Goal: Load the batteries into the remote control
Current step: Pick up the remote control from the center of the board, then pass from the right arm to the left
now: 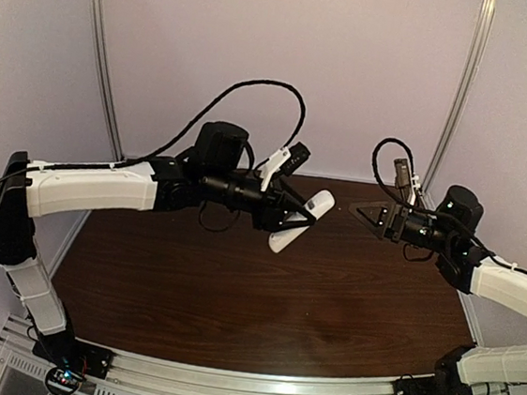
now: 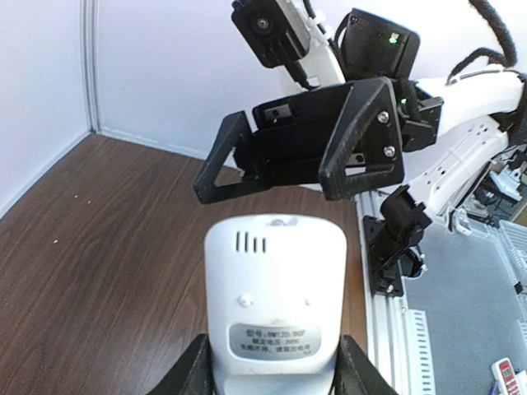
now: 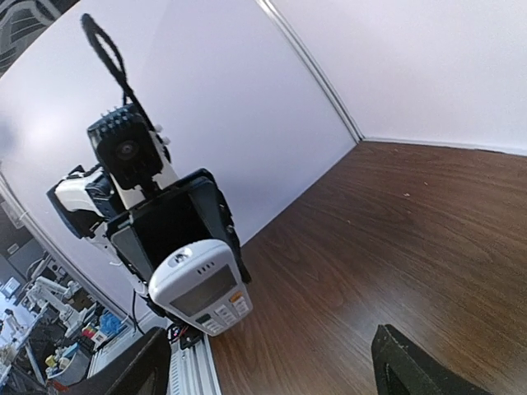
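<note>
Slippage is the risk: the left gripper (image 1: 289,224) pinches only the middle of the remote control (image 2: 274,288), with the table (image 1: 235,289) well beneath it, so the right gripper (image 1: 361,212), spread and empty just beyond its top, could nudge it loose; batteries unseen.

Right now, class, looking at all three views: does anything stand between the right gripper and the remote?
Nothing visible does. The remote, held in the air by the left gripper, faces the open right gripper with only a gap of air between them.
</note>
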Robot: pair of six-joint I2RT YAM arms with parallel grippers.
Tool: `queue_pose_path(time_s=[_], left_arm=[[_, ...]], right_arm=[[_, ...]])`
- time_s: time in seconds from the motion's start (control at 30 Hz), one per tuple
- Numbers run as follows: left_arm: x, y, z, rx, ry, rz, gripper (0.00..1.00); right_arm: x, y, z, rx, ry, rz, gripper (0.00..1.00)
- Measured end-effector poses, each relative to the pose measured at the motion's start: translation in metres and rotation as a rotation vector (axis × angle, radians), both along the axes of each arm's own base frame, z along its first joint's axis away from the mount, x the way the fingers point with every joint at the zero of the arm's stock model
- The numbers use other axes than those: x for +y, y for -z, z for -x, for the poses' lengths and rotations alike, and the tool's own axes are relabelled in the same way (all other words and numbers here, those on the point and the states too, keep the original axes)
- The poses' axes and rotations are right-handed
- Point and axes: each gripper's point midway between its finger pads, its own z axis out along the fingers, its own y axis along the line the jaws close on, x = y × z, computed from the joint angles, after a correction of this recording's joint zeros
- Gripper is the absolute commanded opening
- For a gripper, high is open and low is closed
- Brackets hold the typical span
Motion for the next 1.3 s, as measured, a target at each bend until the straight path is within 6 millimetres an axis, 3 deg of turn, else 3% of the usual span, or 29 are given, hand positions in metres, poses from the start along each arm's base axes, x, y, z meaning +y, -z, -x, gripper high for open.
queue_pose_path(time_s=[0.17,0.3,0.7,1.03,1.1,1.2,1.3], left_arm=[[-0.001,-0.004,0.014,0.049,0.058,0.087,0.18],[-0.002,-0.005,0.022,0.084,0.096,0.133,0.17],[0.001,-0.025,0.040,0.115,0.189,0.267,0.17],[0.004,-0.030,0.043,0.150,0.183,0.301,0.17],[0.005,-0.030,0.042,0.165,0.175,0.301,0.23],[0.007,-0.029,0.041,0.166,0.165,0.304,0.46],[0.011,-0.030,0.042,0.168,0.152,0.307,0.75]], right_arm=[[0.025,-0.040,0.022,-0.111,-0.106,-0.057,0.84],[0.041,-0.059,0.032,-0.162,-0.166,-0.077,0.83],[0.072,-0.056,0.044,-0.150,-0.255,-0.071,0.73],[0.089,-0.055,0.055,-0.177,-0.296,-0.064,0.34],[0.090,-0.054,0.053,-0.186,-0.290,-0.057,0.27],[0.091,-0.054,0.052,-0.178,-0.291,-0.050,0.20],[0.093,-0.055,0.050,-0.169,-0.288,-0.038,0.16]])
